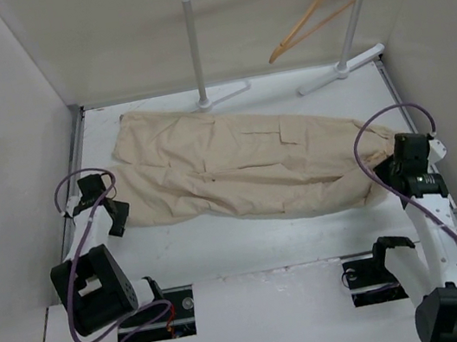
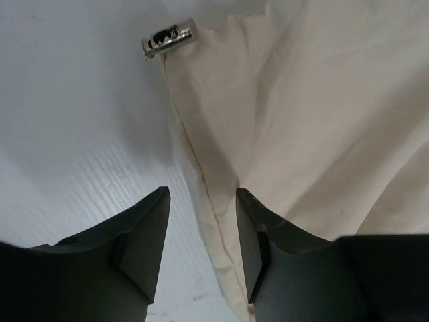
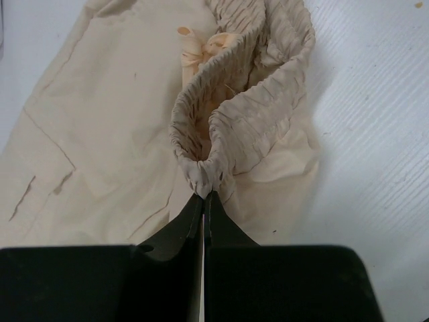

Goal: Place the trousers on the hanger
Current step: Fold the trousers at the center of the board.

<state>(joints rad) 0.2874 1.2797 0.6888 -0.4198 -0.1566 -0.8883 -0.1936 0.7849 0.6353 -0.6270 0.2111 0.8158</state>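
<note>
On the white surface (image 1: 224, 251) the trousers (image 1: 236, 165) lie spread; right gripper (image 3: 204, 200) is clamped on their gathered end, left gripper (image 2: 202, 215) stands apart astride the opposite edge.

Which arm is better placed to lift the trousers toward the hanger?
Right: the right end effector is shut on the trousers at the waistband, and the hanger hangs on that side. The left end effector is open, gripping nothing.

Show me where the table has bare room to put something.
Bare white table lies between the beige cotton trousers and the arm bases. Crowded: the middle under the cloth, and the back by the white metal rail's feet.
</note>
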